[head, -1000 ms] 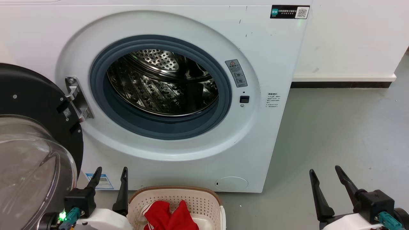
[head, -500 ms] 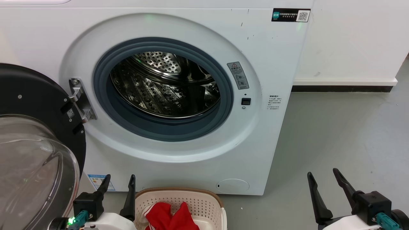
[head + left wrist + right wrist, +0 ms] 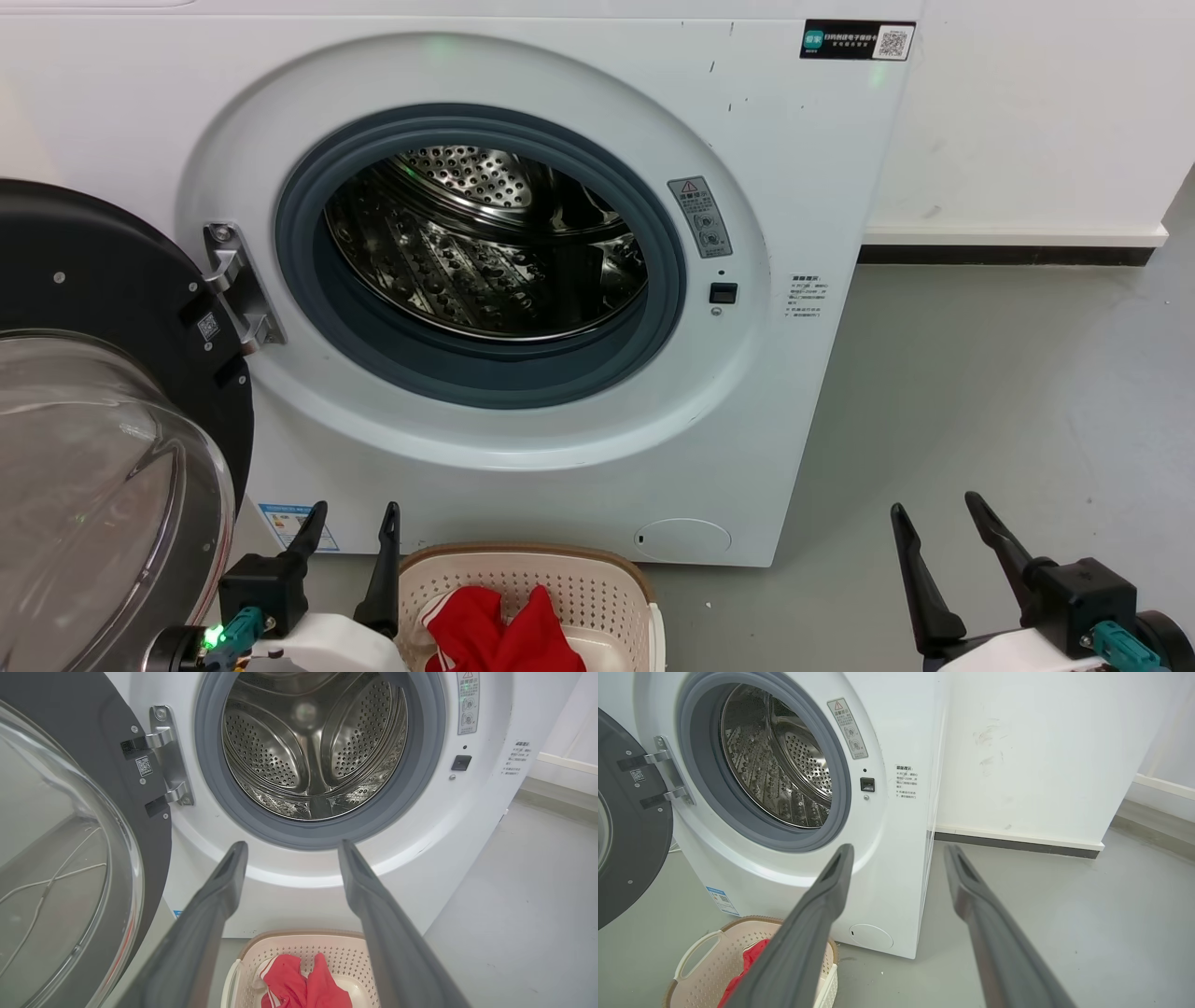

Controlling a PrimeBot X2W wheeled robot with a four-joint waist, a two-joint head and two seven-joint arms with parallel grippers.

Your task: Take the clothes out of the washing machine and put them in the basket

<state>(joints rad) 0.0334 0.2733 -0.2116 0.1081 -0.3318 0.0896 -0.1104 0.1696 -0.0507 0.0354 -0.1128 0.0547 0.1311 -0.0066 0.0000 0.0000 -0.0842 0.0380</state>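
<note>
The white washing machine (image 3: 784, 187) stands with its round door swung open to the left, and its steel drum (image 3: 485, 243) holds no fabric that I can see. Red clothes (image 3: 504, 635) lie in the cream basket (image 3: 579, 583) on the floor in front of it. My left gripper (image 3: 355, 511) hangs open and empty at the basket's left rim. Over bare floor on the right, my right gripper (image 3: 934, 502) is open too. The left wrist view looks past open fingers (image 3: 219, 891) at the drum (image 3: 313, 751) and the clothes (image 3: 303, 984). The right wrist view has the basket (image 3: 705, 961) at lower left.
The open glass door (image 3: 103, 467) with its black rim juts out at the left, close to my left arm. Grey floor (image 3: 1008, 392) runs to the right of the washer up to a white wall with a dark skirting strip (image 3: 1008, 254).
The whole head picture has shifted slightly, so the camera moved. Both grippers stay open and the clothes lie as before in the basket.
</note>
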